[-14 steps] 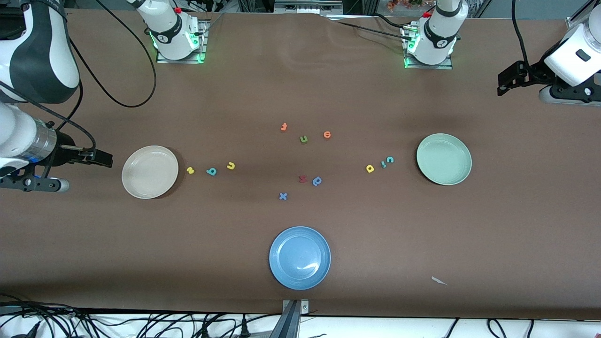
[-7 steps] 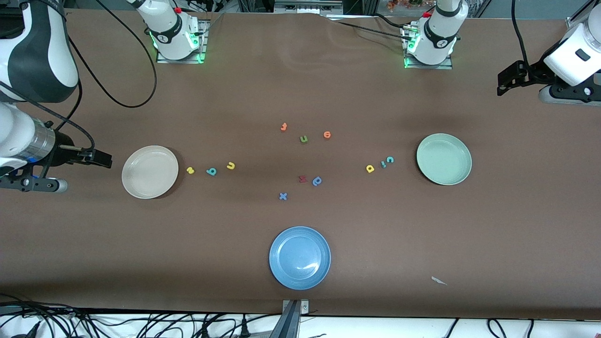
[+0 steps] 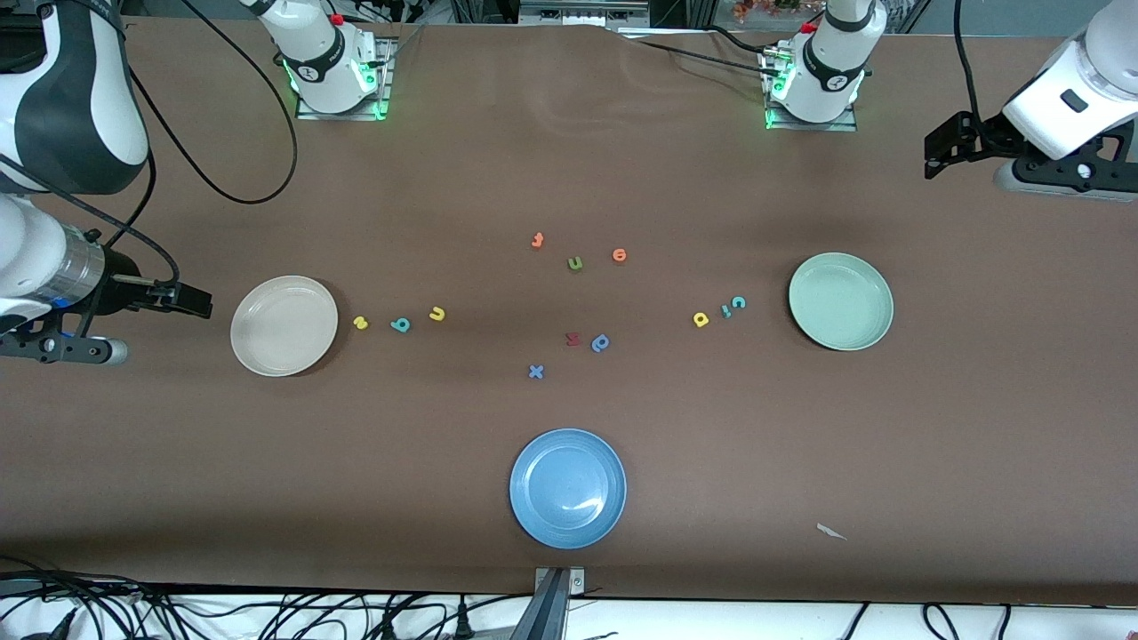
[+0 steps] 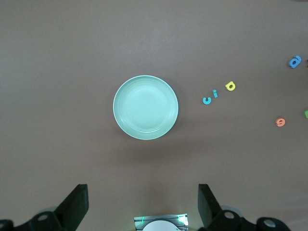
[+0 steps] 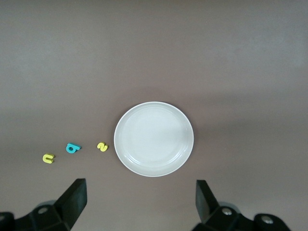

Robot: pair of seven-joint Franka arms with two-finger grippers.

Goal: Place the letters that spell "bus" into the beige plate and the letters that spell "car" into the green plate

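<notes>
On the brown table [image 3: 800, 444], three tiny letters lie in a row beside the beige plate [image 3: 284, 325], toward the right arm's end: a yellow "s" [image 3: 360, 323] just beside the rim, then a teal "b" [image 3: 400, 324] and a yellow "u" [image 3: 436, 313]. Toward the left arm's end, a teal "c" [image 3: 738, 303], a thin teal "i" [image 3: 725, 310] and a yellow "a" [image 3: 701, 319] lie close together near the green plate [image 3: 840, 300]. Both plates hold nothing. Between the groups sit scattered orange, olive, red and blue letters [image 3: 573, 302]; a blue plate [image 3: 567, 488] lies nearer the camera. The right gripper [image 3: 191, 302] hangs by the beige plate, fingers apart, empty. The left gripper [image 3: 944, 154] hangs at its table end, fingers apart, empty.
</notes>
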